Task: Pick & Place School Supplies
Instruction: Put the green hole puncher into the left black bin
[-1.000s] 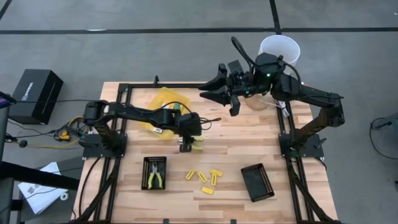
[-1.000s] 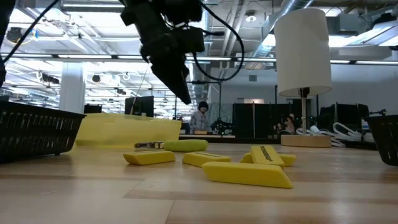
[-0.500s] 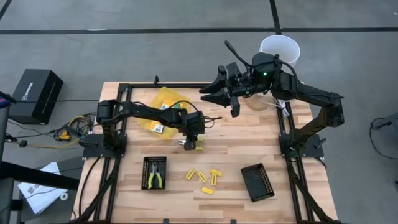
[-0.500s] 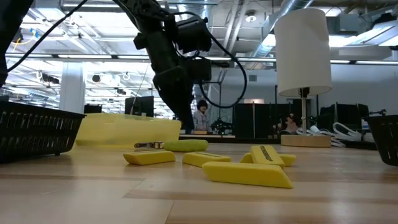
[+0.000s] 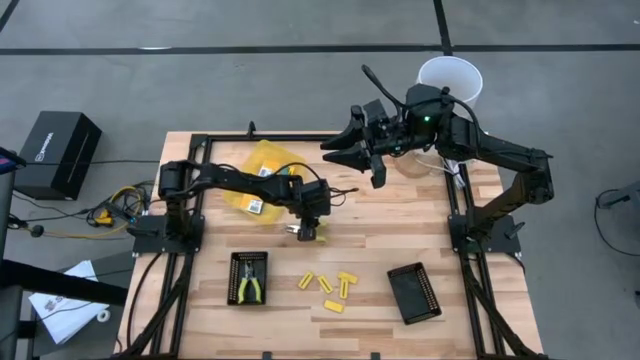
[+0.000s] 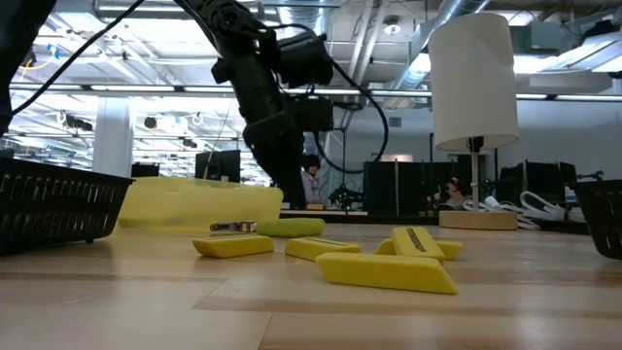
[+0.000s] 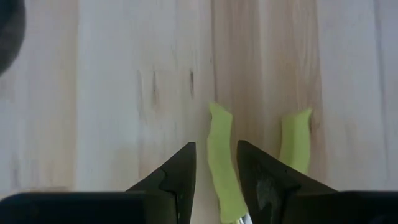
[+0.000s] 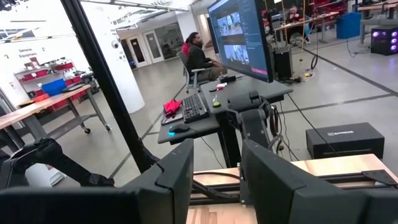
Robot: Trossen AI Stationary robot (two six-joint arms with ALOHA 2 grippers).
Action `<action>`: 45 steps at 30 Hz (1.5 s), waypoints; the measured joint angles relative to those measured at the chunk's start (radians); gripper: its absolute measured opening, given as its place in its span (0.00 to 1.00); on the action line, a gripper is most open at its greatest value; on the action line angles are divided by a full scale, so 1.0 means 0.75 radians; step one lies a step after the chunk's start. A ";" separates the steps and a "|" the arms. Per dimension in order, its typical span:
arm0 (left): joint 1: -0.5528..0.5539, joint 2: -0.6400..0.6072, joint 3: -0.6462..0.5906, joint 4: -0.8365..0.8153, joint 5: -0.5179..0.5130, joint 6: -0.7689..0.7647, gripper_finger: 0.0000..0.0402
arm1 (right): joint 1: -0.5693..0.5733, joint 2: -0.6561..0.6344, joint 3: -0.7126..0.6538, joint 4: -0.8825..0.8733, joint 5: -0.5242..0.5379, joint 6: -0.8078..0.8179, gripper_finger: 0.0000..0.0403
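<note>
Left gripper point(image 5: 308, 232) is down at the table in the middle of the high view, just right of the yellow container point(image 5: 262, 168). In my left wrist view the fingers point(image 7: 176, 176) stand narrowly apart around one green handle of a second pair of pliers point(image 7: 222, 163); the other handle lies just outside the right-hand finger. No contact visible yet, so I call it open and not holding. The handle runs straight up that frame, in line with the fingers, free ends pointing away from the wrist; the head is hidden beneath the gripper. To do this well I would centre the handle between the pads, settle lower, then close slowly, since gripping one handle alone may let the tool swing open. Right gripper point(image 5: 345, 150) waits raised in the upper middle of the high view, fingers apart, empty. Another pair of pliers point(image 5: 249, 286) sits in the black tray point(image 5: 236, 278) at lower left, long axis up-down. Yellow stubs point(image 5: 327, 289) lie scattered at lower centre; a second tray point(image 5: 414, 293) sits at lower right.
</note>
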 joint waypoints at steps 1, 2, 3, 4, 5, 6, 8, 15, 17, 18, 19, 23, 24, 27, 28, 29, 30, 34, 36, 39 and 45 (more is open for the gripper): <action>0.000 0.008 -0.001 -0.004 0.000 -0.001 0.28 | 0.000 0.000 0.000 0.000 0.000 0.000 0.32; 0.000 0.014 -0.003 -0.007 0.000 -0.001 0.28 | 0.000 0.000 0.000 0.000 0.000 0.000 0.32; 0.000 0.024 0.000 0.001 0.000 -0.001 0.28 | 0.000 0.000 0.000 0.000 0.000 0.000 0.32; 0.000 0.032 0.002 0.014 0.002 -0.001 0.28 | 0.000 0.000 0.000 0.000 0.001 0.000 0.32; 0.000 0.037 0.000 0.004 0.011 -0.001 0.28 | 0.000 0.000 0.000 0.000 0.001 0.001 0.32; 0.000 0.048 -0.002 -0.001 0.012 -0.001 0.28 | 0.000 0.000 0.000 0.000 0.002 0.001 0.32; 0.000 0.067 -0.002 0.005 0.013 -0.007 0.28 | 0.000 0.000 0.000 -0.001 0.005 0.008 0.32; 0.000 0.134 0.005 0.014 0.040 -0.019 0.27 | 0.000 0.000 0.000 -0.003 0.005 0.011 0.32; 0.000 0.142 0.005 0.016 0.039 -0.030 0.25 | 0.000 0.000 0.000 -0.003 0.005 0.011 0.32; 0.000 0.141 0.005 0.018 0.038 -0.037 0.22 | 0.000 0.000 0.000 -0.003 0.006 0.011 0.32; 0.000 0.134 0.004 0.020 0.034 -0.036 0.19 | 0.000 0.000 0.000 -0.003 0.006 0.010 0.32; 0.013 0.088 -0.005 0.026 0.035 -0.055 0.09 | 0.000 0.000 0.000 -0.003 0.006 -0.002 0.32; 0.019 0.070 -0.008 0.021 0.034 -0.076 0.09 | 0.000 0.000 0.000 -0.003 0.006 -0.009 0.32; 0.041 -0.025 -0.004 0.033 0.033 -0.123 0.09 | -0.001 0.000 0.000 -0.003 0.006 -0.039 0.32; 0.051 -0.062 -0.003 0.039 0.034 -0.150 0.09 | -0.001 0.000 0.000 -0.002 0.006 -0.050 0.32; 0.061 -0.094 -0.003 0.030 0.032 -0.177 0.09 | -0.005 0.000 0.000 -0.003 0.006 -0.057 0.32; 0.067 -0.122 -0.004 0.026 0.028 -0.211 0.09 | -0.009 0.000 0.000 -0.003 0.006 -0.060 0.32; 0.080 -0.284 -0.005 0.011 -0.057 -0.373 0.09 | -0.021 0.000 0.000 -0.002 0.006 -0.063 0.32; 0.078 -0.367 -0.003 -0.031 -0.132 -0.465 0.09 | -0.029 0.000 0.000 0.002 0.006 -0.069 0.32; 0.069 -0.487 -0.003 -0.178 -0.291 -0.659 0.09 | -0.029 0.000 0.000 0.004 -0.001 -0.070 0.32; 0.006 -0.695 -0.022 -0.479 -0.578 -1.088 0.09 | -0.037 0.000 0.000 0.010 -0.062 -0.094 0.32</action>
